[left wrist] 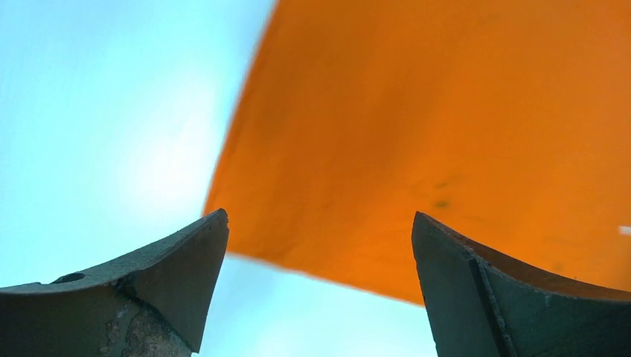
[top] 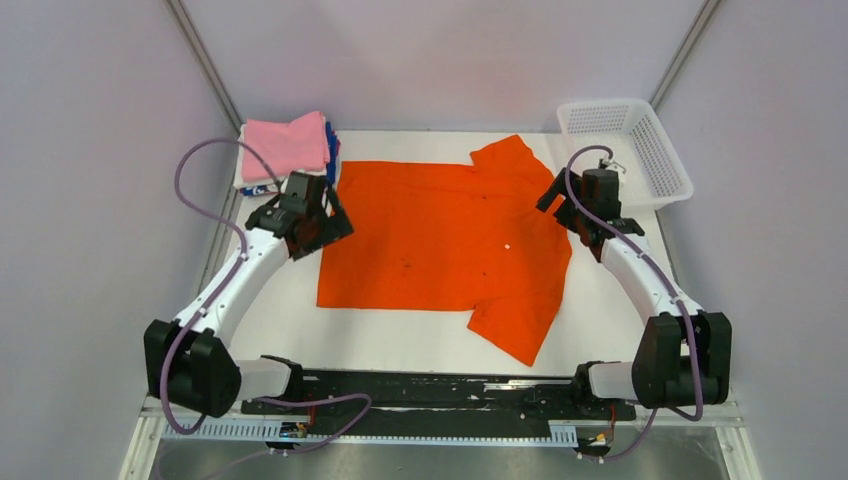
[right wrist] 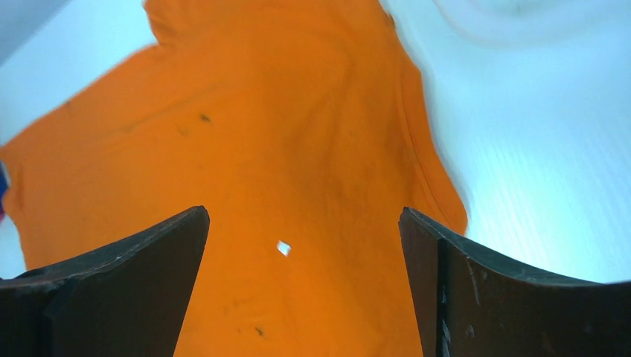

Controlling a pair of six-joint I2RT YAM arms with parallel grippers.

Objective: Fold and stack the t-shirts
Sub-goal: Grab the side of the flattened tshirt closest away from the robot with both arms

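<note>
Item: orange t-shirt (top: 430,240), spread flat on table (top: 400,345), hem end under left jaws, collar end under right jaws. Both jaws apart, nothing held, hovering over cloth. Hem corner sits between left jaws; a white speck (right wrist: 283,248) lies between right jaws. Folded stack (top: 290,145) (pink on top) sits just behind left jaws. Risks, est.: a pinch may catch the top layer only, so the fold comes skewed; uneven lift btwn the two arms could drag and wrinkle cloth; splayed sleeve (top: 520,325) may trail; left arm's swing could knock stack. Writing: none legible; speck too small to ID, stack's print unreadable.
</note>
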